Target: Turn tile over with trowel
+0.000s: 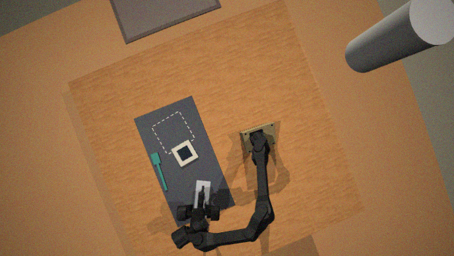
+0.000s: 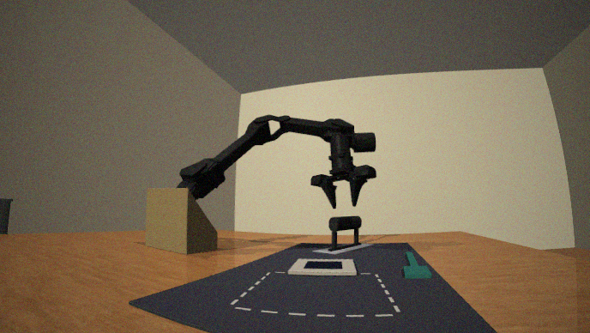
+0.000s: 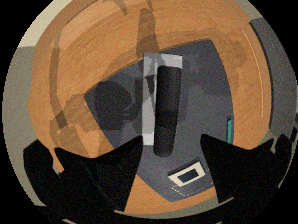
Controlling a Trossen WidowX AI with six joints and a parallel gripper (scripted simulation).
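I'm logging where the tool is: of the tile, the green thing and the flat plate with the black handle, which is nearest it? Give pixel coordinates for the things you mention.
The handled plate (image 1: 203,185) (image 2: 322,251) (image 3: 148,125), directly below the open tool (image 1: 202,194) (image 2: 344,207) (image 3: 173,139).

Table (image 1: 231,82) (image 2: 77,275) (image 3: 100,30): orange-brown wood look, fine wavy grain, matt. Mat (image 1: 211,158) (image 2: 300,292) (image 3: 205,100): dark blue-grey, smooth, matt, cloth or rubber, can't tell which. Tile (image 1: 192,159) (image 2: 296,269) (image 3: 199,178): 2 tones, off-white border & dark centre, both flat matt, approx. ceramic or plastic. Trowel w/ pale grey blade (image 1: 203,183) (image 2: 326,251) (image 3: 149,125), smooth, maybe metal, & black rounded grip (image 2: 345,222) (image 3: 167,110), smooth, plastic-like, low sheen. Green tool (image 1: 156,158) (image 2: 417,272) (image 3: 229,131): smooth, plastic-like, matt. Arm (image 1: 262,178) (image 2: 236,150) & gripper (image 2: 344,207) (image 3: 173,139): black, mostly matt. Base block (image 1: 243,140) (image 2: 166,220): tan, smooth, matt, material unclear.
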